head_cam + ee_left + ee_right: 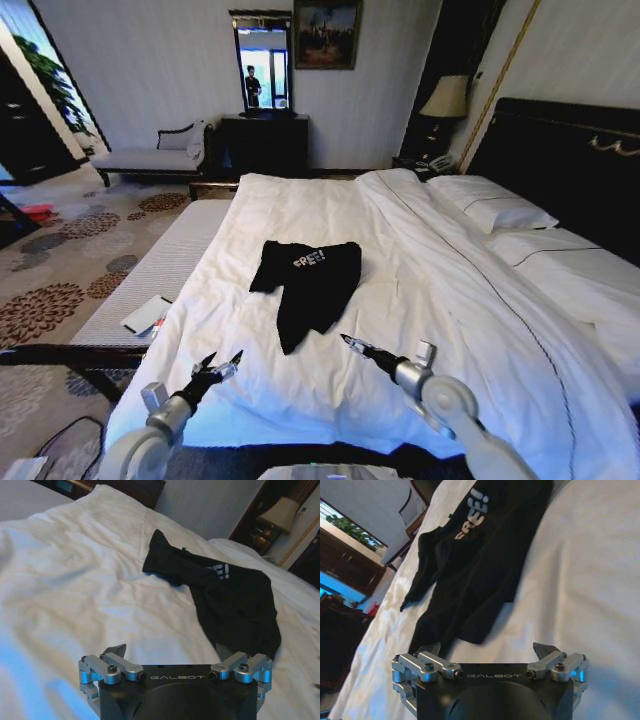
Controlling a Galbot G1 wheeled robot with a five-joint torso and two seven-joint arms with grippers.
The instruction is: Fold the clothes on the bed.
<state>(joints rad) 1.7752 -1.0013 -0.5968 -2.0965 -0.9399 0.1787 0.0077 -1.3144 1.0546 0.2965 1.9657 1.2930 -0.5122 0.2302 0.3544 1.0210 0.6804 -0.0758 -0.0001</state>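
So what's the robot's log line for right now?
top: crumpled on bed | left gripper: open, hovering near it | right gripper: open, hovering near it

top: black, white "FREE!" lettering
duvet: plain white
headboard: dark wood
carpet: beige, brown flower pattern
chaise: grey

white lettering "free!" reads on the chest of the black top, which lies beyond the tips of both sets of fingers. from the right wrist, "ree!" shows on the same fabric, far side of the fingers, letters slanting. from the left wrist, a bare "!" and a stroke before it are legible past the fingers. "galbot" is printed on the black body of the left gripper and of the right gripper, behind the fingers.
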